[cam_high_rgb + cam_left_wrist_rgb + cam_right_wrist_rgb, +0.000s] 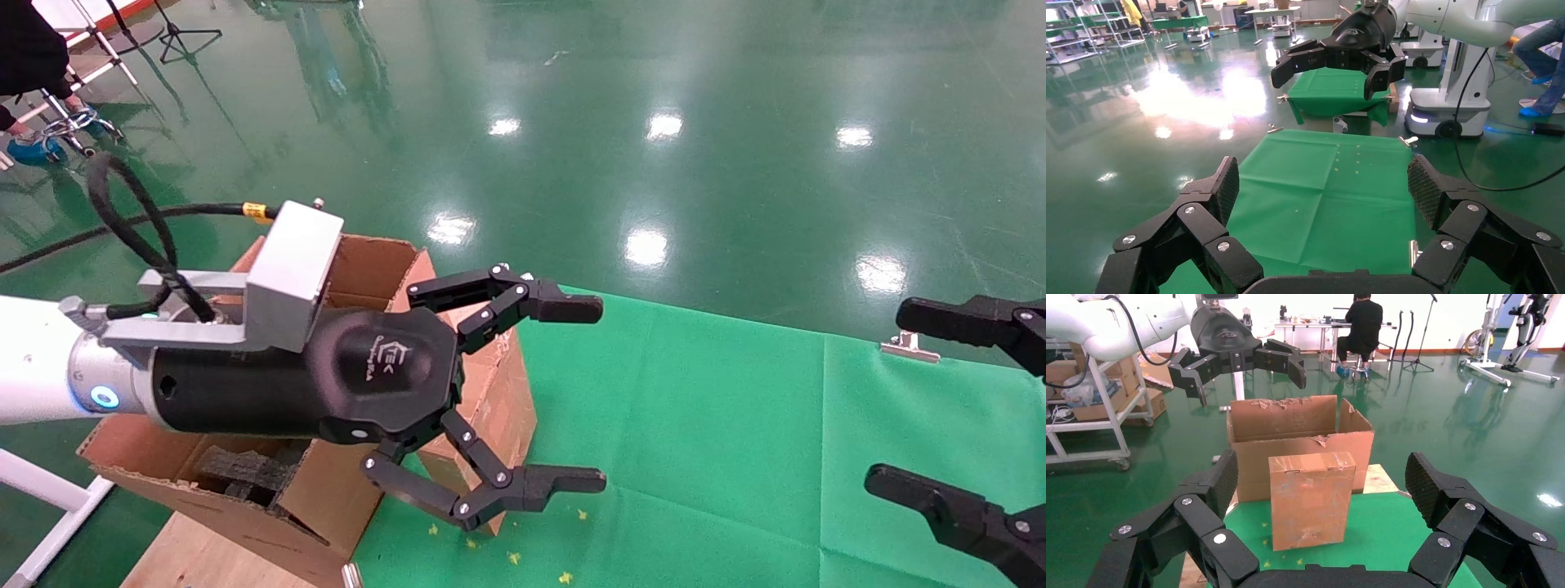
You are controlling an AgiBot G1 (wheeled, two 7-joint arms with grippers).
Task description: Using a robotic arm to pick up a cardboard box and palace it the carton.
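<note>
The head camera is looking forward and down, close over the left hand [523, 396] and carton [490, 392]. The left wrist camera is facing along the green tabletop [1321, 196] toward the right hand [1338, 61]. The right wrist camera is facing back, catching the carton [1300, 441] and left hand [1242, 367] from farther off.

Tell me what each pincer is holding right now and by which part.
Nothing is held. The left pincer hangs open above the carton; the right pincer is open, facing the cardboard box standing on the green cloth.
</note>
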